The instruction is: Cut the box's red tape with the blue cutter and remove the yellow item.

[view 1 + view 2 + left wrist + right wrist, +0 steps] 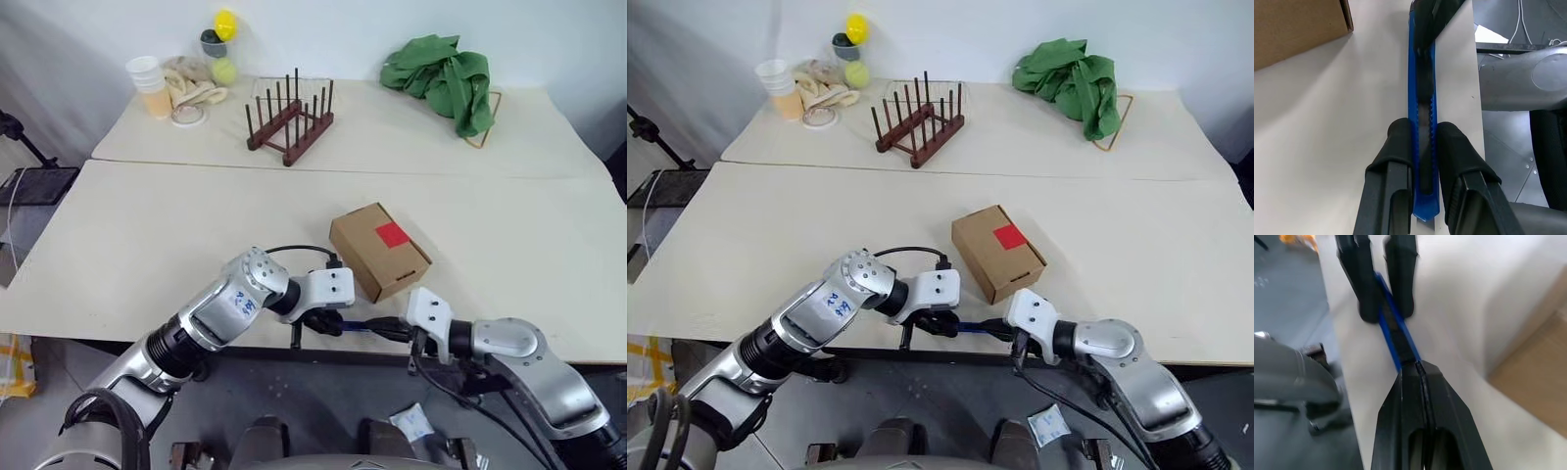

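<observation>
The near table (147, 245) carries the work, with a second table (392, 127) butted against its far edge. On that far table, at about 1 o'clock from the scene's centre, lies a crumpled green cloth (443, 78). At 12 o'clock stands a dark wooden peg rack (291, 122). At 11 o'clock sits a cluster: stacked cups (149, 83), a beige cloth (194, 83), a yellow-green tennis ball (224, 70) and a smooth yellow ball (225, 23) on a dark holder.

The box (378, 250), a small brown cardboard carton with its flaps down, rests on the near table just right of centre, close to the front edge. The red tape (392, 233) is a small square stuck on its top face.

The left gripper (318, 321) comes in from 7 o'clock and the right gripper (399, 329) from 5 o'clock; they face each other at the table's front edge, just in front of the box, at its 6 o'clock.

The blue cutter (1422, 112) stretches between them along that front edge. In the left wrist view the left fingers (1396, 161) are clamped on either side of its body near one end. The right gripper's fingers (1422, 411) are pressed together over the cutter's other half, their tips well in from its end, though whether they pinch it is hard to tell. The cutter lies beside the box without touching it.
</observation>
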